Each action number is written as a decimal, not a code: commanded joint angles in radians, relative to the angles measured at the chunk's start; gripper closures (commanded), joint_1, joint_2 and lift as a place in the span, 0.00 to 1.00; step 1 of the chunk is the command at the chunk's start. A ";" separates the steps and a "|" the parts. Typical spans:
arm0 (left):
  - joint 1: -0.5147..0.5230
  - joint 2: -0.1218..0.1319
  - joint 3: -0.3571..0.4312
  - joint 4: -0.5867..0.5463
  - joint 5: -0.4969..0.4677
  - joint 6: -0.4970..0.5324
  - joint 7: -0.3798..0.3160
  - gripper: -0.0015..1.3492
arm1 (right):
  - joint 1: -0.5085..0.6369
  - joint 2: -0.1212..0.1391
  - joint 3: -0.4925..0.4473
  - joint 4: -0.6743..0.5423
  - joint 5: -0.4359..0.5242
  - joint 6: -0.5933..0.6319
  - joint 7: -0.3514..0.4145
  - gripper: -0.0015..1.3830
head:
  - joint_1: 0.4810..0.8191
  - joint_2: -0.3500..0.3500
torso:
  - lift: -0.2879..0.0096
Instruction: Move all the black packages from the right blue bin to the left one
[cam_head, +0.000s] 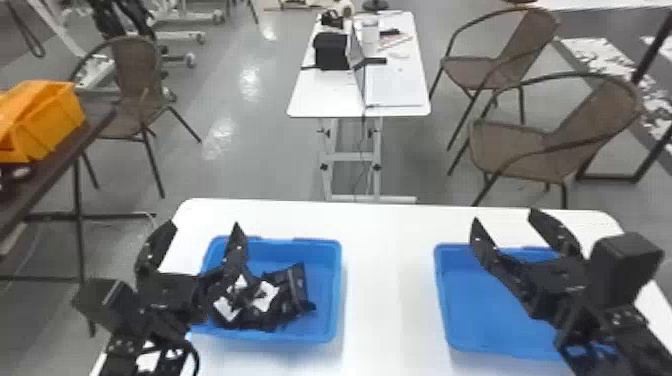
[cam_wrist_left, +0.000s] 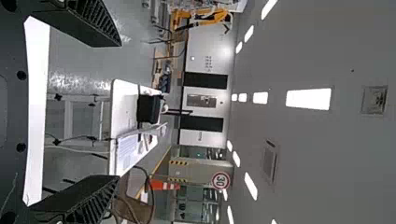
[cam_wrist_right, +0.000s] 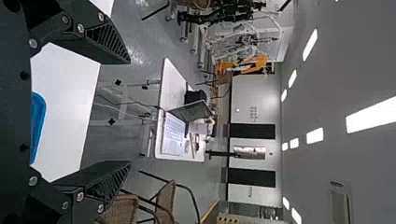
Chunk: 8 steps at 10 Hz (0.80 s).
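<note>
Over the left side of the left blue bin (cam_head: 327, 290), my left gripper (cam_head: 199, 237) is open and holds nothing. Black packages (cam_head: 292, 292) with white labels lie piled in that bin, partly behind the left gripper. My right gripper (cam_head: 510, 225) stands open above the right blue bin (cam_head: 480, 315), which has a bare blue floor where it shows; the arm hides its right part. In the left wrist view the left gripper (cam_wrist_left: 116, 112) has its fingers wide apart. The right wrist view shows the right gripper (cam_wrist_right: 130, 112) spread likewise, with nothing between.
Both bins stand on a white table (cam_head: 390, 280), with a bare strip of tabletop between them. Beyond it are another table (cam_head: 330, 100) with a laptop and wicker chairs (cam_head: 530, 155). An orange crate (cam_head: 55, 115) sits on a dark table at the left.
</note>
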 joint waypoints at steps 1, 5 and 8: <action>0.088 -0.003 0.009 -0.033 -0.010 -0.030 0.000 0.00 | 0.086 -0.001 -0.010 -0.031 -0.033 -0.039 0.002 0.21 | 0.63 0.63 | 0.97; 0.276 -0.003 0.025 -0.165 -0.142 -0.015 0.046 0.00 | 0.299 -0.006 -0.034 -0.077 -0.113 -0.095 0.003 0.21 | 0.63 0.66 | 0.97; 0.319 -0.003 -0.032 -0.222 -0.181 0.008 0.173 0.00 | 0.376 0.059 -0.062 -0.071 -0.058 -0.167 0.014 0.21 | 0.63 0.66 | 0.97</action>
